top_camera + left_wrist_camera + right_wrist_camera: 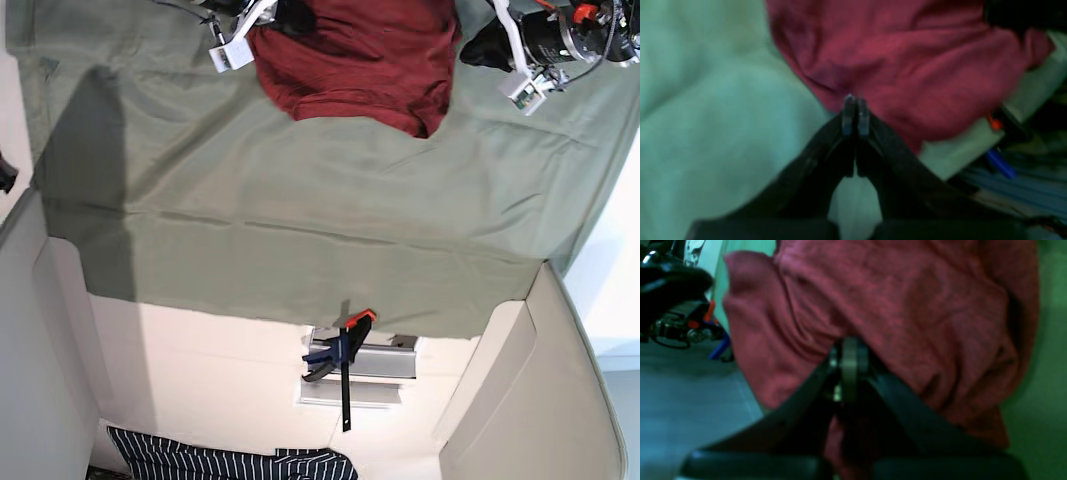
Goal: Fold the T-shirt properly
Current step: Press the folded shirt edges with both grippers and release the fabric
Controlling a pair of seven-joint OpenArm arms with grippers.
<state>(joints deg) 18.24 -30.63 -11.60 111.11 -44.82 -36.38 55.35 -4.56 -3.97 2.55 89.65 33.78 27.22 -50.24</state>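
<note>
While only the right gripper (850,348) clamps the T-shirt (355,50), green cloth (300,200) spreads wide

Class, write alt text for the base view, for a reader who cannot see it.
A crumpled red T-shirt lies at the top of a table covered in green cloth, with the right gripper at its picture-left edge and the left gripper at its picture-right. Lower down are an orange-handled clamp and striped fabric.
</note>
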